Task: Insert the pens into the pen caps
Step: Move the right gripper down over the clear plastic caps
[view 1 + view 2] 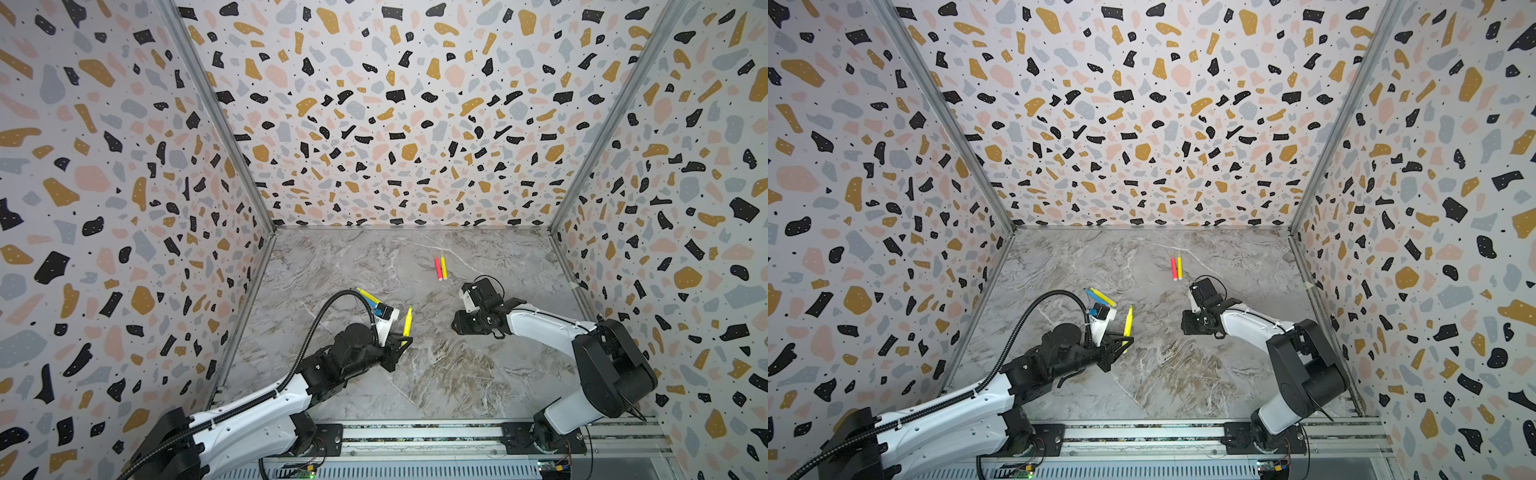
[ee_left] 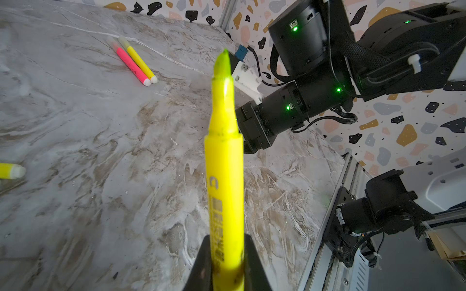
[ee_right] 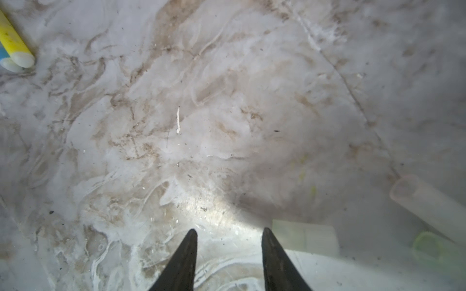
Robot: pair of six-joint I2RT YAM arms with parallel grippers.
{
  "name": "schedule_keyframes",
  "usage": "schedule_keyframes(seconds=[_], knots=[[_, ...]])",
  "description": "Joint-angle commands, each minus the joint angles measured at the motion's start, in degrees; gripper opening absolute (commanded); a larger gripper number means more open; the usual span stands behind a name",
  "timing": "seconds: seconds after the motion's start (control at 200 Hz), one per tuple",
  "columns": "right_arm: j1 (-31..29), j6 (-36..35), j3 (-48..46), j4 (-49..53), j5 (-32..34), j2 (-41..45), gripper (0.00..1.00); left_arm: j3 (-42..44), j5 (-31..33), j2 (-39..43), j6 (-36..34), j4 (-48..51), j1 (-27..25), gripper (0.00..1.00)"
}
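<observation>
On the grey marble-patterned bench (image 1: 457, 374) two pairs of pens lay. A pink-red marker pen (image 1: 438, 269) and a short yellow marker pen (image 1: 444, 267) lay close side by side toward the back, right of the middle. A blue marker pen (image 1: 1091, 295) and a second yellow marker pen (image 1: 1103, 296) lay together at the left, behind the left gripper (image 1: 405, 338). A third yellow marker pen (image 1: 408, 321) stood up from between the jaws of that gripper, above the bench. The right gripper (image 3: 230, 231) was to the right of it, well apart, over the bench. A clear tube-shaped pen cap (image 3: 426, 206) lay on the bench near it.
</observation>
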State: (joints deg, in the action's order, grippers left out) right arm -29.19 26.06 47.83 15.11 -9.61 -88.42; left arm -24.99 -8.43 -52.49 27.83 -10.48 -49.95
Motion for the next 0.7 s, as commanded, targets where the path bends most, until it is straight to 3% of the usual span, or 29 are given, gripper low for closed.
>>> schedule_keyframes(seconds=[0.0, 0.26, 0.696], knots=[[-0.2, 0.1, 2.6, 2.2, 0.6, 1.8, 0.43, -0.4, 0.6, 1.2, -0.5, -0.8, -0.3, 0.00], [0.1, -1.1, 7.7, 4.6, 3.5, -2.7, 0.43, -1.2, 0.9, 1.9, -0.5, 0.4, -0.3, 0.00], [0.1, -1.7, 6.3, 3.7, 3.8, -5.3, 0.43, -0.8, 1.1, 1.7, -0.9, 0.1, -0.3, 0.00]])
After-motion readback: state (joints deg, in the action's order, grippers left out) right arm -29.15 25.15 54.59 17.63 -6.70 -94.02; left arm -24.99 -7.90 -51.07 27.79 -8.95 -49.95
